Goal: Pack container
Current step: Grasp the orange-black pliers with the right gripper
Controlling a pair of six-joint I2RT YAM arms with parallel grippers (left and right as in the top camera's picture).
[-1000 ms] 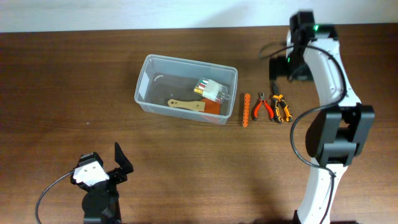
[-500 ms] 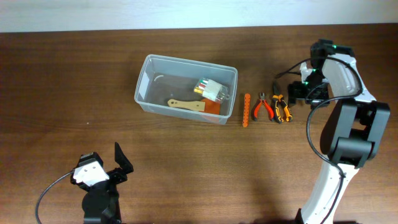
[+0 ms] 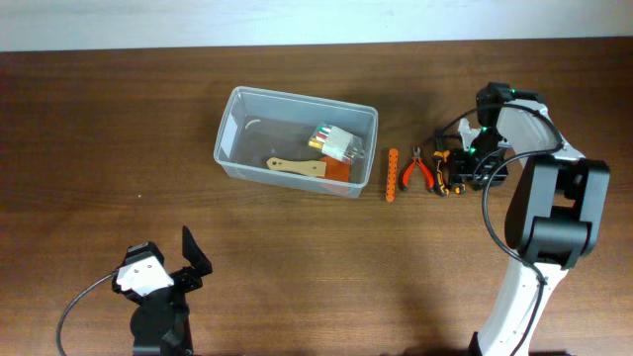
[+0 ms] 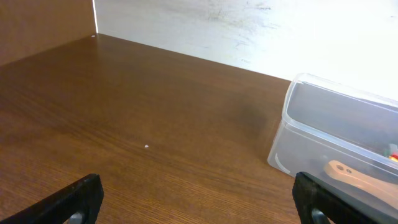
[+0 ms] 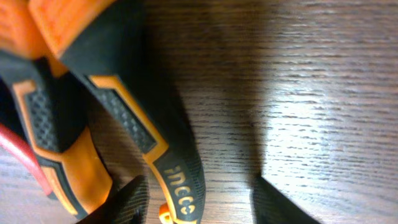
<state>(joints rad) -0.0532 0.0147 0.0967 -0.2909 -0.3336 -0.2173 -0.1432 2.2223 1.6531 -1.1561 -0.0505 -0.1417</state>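
The clear plastic container [image 3: 295, 141] stands at the table's middle back and holds a wooden-handled tool [image 3: 295, 166], a small clear box of coloured bits [image 3: 336, 144] and an orange item. It also shows in the left wrist view [image 4: 292, 134]. To its right on the table lie an orange strip tool [image 3: 392, 174], red pliers [image 3: 423, 168] and orange-and-black pliers [image 3: 447, 170]. My right gripper [image 3: 473, 163] is down at the orange-and-black pliers [image 5: 124, 118]. It is open [image 5: 202, 202], with its fingers either side of one handle. My left gripper [image 3: 190, 262] is open and empty [image 4: 199, 202].
A white wall runs along the table's back edge [image 3: 297, 22]. The left arm's gripper and cable [image 3: 148, 297] sit at the front left. The right arm's body [image 3: 539, 227] rises at the right side.
My right arm has swung from the back of the table forward and down onto the orange-and-black pliers. The left arm and the container have not moved.
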